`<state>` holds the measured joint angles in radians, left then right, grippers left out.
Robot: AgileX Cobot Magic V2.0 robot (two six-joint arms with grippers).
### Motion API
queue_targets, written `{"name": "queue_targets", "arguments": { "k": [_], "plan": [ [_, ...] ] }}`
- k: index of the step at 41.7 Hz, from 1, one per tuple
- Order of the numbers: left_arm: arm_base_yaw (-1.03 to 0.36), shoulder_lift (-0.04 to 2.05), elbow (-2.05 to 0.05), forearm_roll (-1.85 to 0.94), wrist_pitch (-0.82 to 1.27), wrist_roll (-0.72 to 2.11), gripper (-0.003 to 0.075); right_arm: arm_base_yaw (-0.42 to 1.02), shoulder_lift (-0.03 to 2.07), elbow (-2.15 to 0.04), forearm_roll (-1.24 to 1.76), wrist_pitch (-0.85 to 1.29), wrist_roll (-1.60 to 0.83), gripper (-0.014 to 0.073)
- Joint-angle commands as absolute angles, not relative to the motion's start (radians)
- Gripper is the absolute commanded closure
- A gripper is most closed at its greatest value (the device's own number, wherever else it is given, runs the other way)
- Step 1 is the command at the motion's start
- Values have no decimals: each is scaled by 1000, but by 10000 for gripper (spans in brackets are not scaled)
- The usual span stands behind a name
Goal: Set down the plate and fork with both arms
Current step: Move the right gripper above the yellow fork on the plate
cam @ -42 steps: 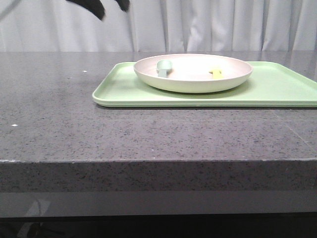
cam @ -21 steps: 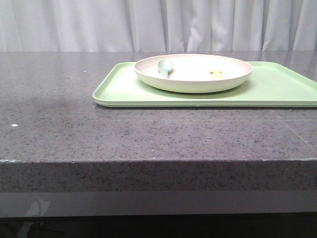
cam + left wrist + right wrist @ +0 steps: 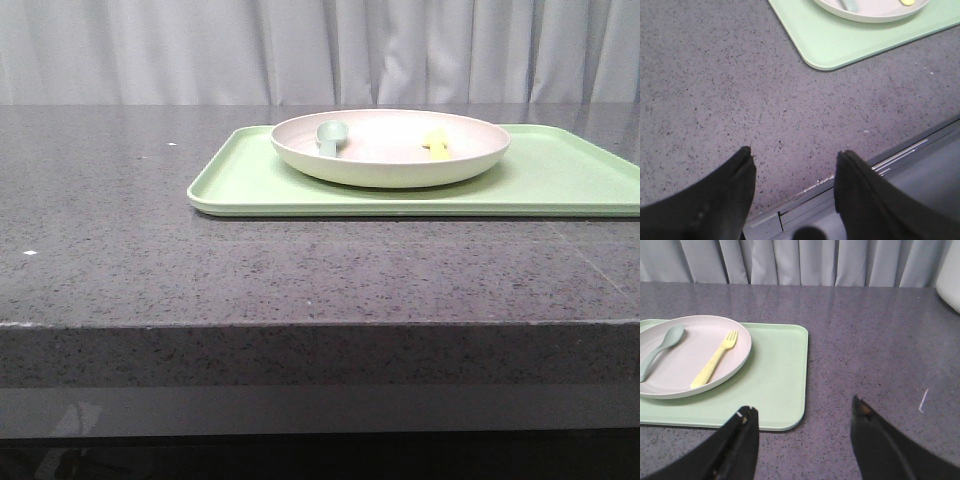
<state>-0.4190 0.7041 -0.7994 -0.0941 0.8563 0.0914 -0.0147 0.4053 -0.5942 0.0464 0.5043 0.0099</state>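
The off-white plate [image 3: 390, 160] rests on the light-green tray [image 3: 560, 180] on the table. The yellow fork [image 3: 436, 143] lies inside the plate, right of centre; it shows whole in the right wrist view [image 3: 715, 360], on the plate [image 3: 695, 335]. My left gripper [image 3: 795, 160] is open and empty over bare table near the front edge, well short of the tray [image 3: 840, 40]. My right gripper [image 3: 804, 412] is open and empty just off the tray's right front corner [image 3: 785, 390]. Neither gripper shows in the front view.
A grey-green spoon [image 3: 329, 135] lies in the plate's left part, also seen in the right wrist view [image 3: 660, 350]. The dark speckled table [image 3: 120, 250] ends at a front edge [image 3: 850, 185]. A white object [image 3: 949, 275] stands at the table's far right.
A dark arm part at the top left of the front view one second ago has gone out of that view. Plate, fork and spoon have not moved.
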Motion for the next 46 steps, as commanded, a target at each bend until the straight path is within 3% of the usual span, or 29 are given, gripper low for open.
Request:
{"name": "queue_targets", "arguments": {
  "k": [1, 12, 23, 30, 39, 46],
  "plan": [
    [-424, 642, -783, -100, 786, 92, 353, -17, 419, -630, 55, 418, 0, 155],
    [-424, 610, -767, -100, 793, 92, 353, 16, 484, -714, 109, 576, -29, 155],
    [-424, 610, -767, -100, 793, 92, 353, 239, 680, -895, 131, 747, -158, 155],
    [-424, 610, -767, -100, 793, 92, 353, 325, 800, -970, 131, 738, -168, 155],
    [-424, 610, -767, -100, 793, 92, 353, 331, 908, -1040, 144, 583, -168, 155],
    [-424, 610, -767, -100, 793, 92, 353, 331, 1056, -1197, 156, 719, -148, 155]
  ]
}}
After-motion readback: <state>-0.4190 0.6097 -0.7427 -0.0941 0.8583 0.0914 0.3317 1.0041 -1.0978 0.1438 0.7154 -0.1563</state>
